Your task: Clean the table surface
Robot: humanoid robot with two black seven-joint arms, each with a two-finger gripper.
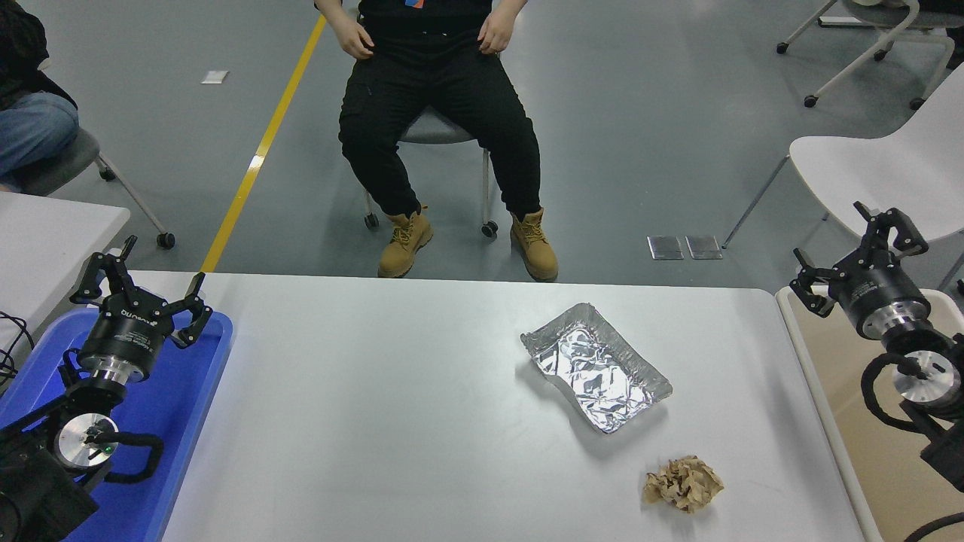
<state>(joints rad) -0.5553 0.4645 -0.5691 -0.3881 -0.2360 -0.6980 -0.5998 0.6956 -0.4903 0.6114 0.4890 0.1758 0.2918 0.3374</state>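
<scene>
The right gripper (858,260), fingers spread wide and empty, hangs over the beige bin (843,391); the foil tray (595,369) and paper ball (682,484) on the table (376,421) lie to its left, nearer than to the open left gripper (139,280).

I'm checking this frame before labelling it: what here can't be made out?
- Foil tray: head view; crumpled foil hides whether anything lies inside.
- Beige bin: cut off by the right edge, partly behind the right gripper.
- Blue tray: floor partly hidden by the left gripper.
</scene>
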